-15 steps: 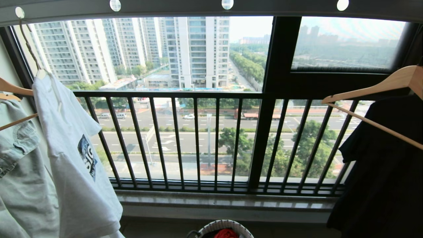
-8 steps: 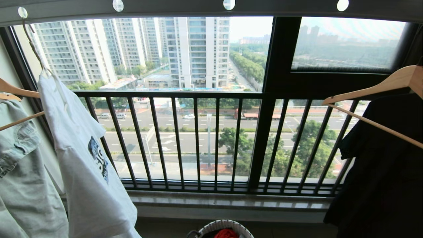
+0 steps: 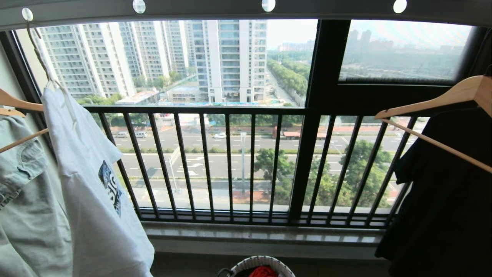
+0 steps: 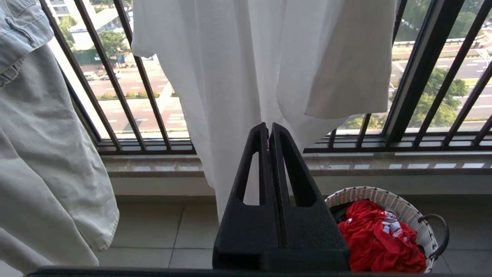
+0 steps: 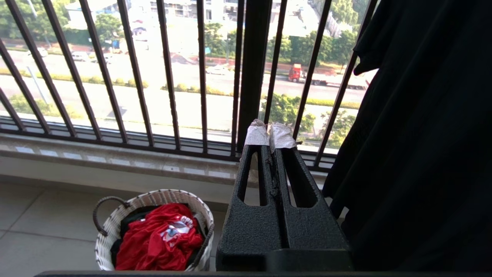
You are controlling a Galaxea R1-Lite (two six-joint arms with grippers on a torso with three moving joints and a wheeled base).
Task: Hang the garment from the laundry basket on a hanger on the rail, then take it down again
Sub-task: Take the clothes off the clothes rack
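The garment [image 3: 84,184], a white T-shirt with a blue chest logo, hangs on the thin wire hanger [image 3: 38,57]. The hanger's hook sits in the leftmost hole of the rail [image 3: 200,8] overhead. The laundry basket [image 3: 246,265] stands on the floor below the sill, with a red garment [image 4: 378,238] in it. Neither arm shows in the head view. My left gripper [image 4: 269,129] is shut, and the T-shirt [image 4: 238,77] hangs just beyond its tips. My right gripper [image 5: 270,134] is shut too, with pale tape on its tips, pointing at the railing beside the basket [image 5: 153,197].
A pale denim garment [image 3: 27,207] hangs on wooden hangers left of the T-shirt. A black garment [image 3: 442,200] on a wooden hanger [image 3: 434,100] fills the right. The black railing [image 3: 230,165] and a stone sill [image 3: 261,234] close off the front.
The T-shirt has swayed to the right on its hanger and come back a little. The whole view has shifted only slightly.
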